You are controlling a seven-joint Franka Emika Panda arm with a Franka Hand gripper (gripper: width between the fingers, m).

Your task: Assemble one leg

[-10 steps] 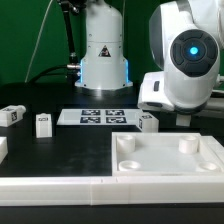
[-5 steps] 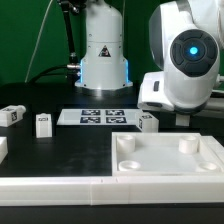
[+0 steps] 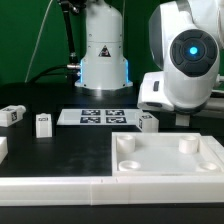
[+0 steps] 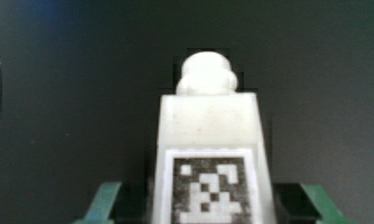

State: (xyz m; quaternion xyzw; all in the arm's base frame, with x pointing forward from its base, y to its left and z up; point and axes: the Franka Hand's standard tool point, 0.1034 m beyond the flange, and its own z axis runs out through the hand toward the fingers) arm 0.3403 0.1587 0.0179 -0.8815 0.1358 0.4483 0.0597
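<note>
In the wrist view a white leg (image 4: 207, 150) with a black-and-white tag on its face and a rounded peg at its far end lies on the black table. My gripper (image 4: 205, 203) is closed on it. The green fingertips (image 4: 116, 200) stand on either side pressed against the leg. In the exterior view the arm's white housing (image 3: 182, 65) hides the gripper. Four more legs are on the table: one (image 3: 148, 122) beside the arm and three (image 3: 43, 124) (image 3: 12, 116) at the exterior view's left.
The large white tray-like piece with round corner sockets (image 3: 170, 160) lies at the front right of the exterior view. The marker board (image 3: 95, 117) lies mid-table before the robot base (image 3: 104, 60). A white edge runs along the front.
</note>
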